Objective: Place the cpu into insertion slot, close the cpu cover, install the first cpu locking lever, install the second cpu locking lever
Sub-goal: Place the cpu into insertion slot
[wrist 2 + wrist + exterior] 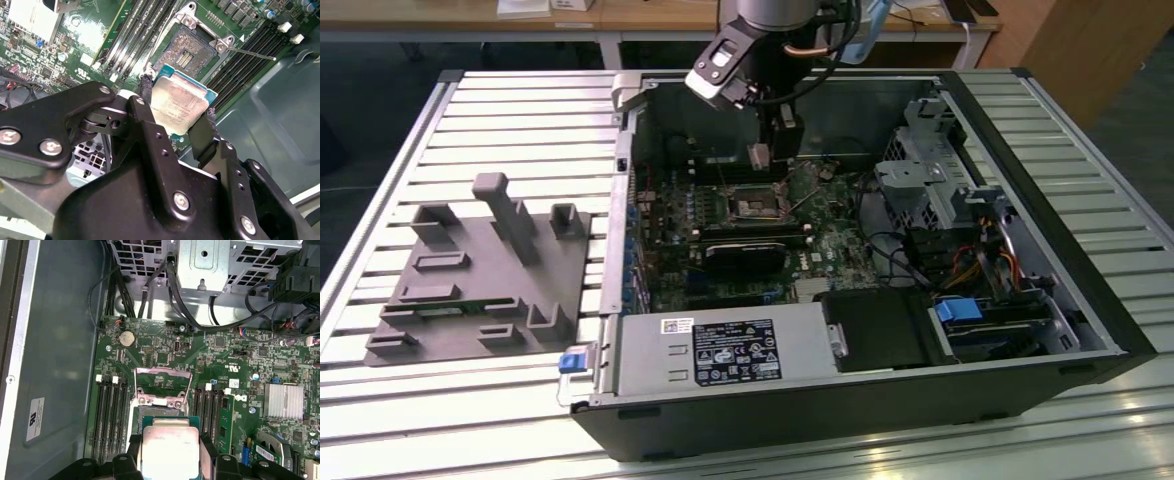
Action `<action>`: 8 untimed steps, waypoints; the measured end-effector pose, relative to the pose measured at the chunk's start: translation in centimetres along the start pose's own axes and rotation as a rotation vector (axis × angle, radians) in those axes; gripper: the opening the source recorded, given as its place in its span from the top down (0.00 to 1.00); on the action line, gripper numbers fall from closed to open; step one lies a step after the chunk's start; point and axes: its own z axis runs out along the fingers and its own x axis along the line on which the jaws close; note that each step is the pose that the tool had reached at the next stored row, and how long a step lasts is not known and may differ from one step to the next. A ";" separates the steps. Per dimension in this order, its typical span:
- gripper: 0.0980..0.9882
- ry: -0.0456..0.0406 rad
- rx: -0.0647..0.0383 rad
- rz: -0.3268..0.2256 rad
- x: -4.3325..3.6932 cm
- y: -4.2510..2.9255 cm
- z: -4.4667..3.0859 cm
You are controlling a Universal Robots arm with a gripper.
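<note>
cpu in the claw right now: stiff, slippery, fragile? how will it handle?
The cpu looks like a flat rigid plate, so probably stiff and light. The claw pinches only its thin edges, and the metal face looks smooth, so it may slip or tilt if bumped. The thin green board rim around the metal lid is likely the fragile part.

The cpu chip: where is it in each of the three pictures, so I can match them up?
Exterior view: cpu held above the motherboard.
Second wrist view: cpu between the black jaws.
First wrist view: cpu between the jaws.
Shared landmark: the insertion slot.
</note>
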 end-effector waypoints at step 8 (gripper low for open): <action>0.50 -0.0007 0.000 0.008 0.08 -0.11 0.29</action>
